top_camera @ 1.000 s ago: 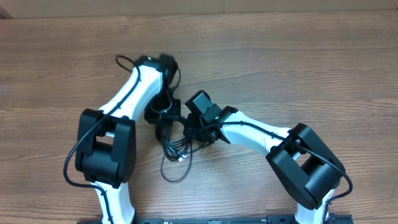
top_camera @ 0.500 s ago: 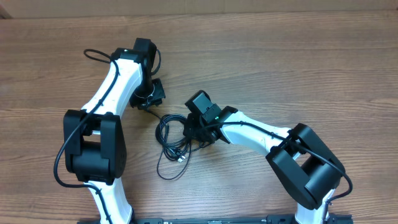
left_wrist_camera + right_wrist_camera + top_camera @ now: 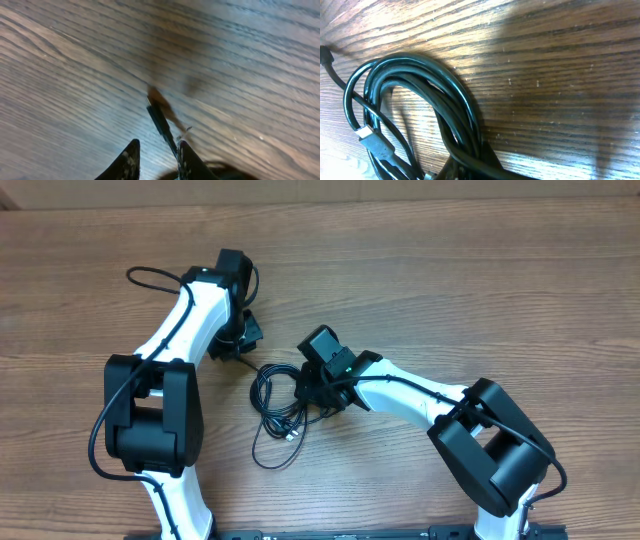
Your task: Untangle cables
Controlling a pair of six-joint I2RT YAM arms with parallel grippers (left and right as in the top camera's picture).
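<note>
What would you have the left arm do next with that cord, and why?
Probably close the left gripper on the plug end lying between its open fingers, then draw it away from the cables: the right gripper looks clamped on that coil, anchoring it.

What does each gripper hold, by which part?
Right gripper clamps the cables at their coiled bundle. Left gripper seems empty: a plug end lies beside one finger.
</note>
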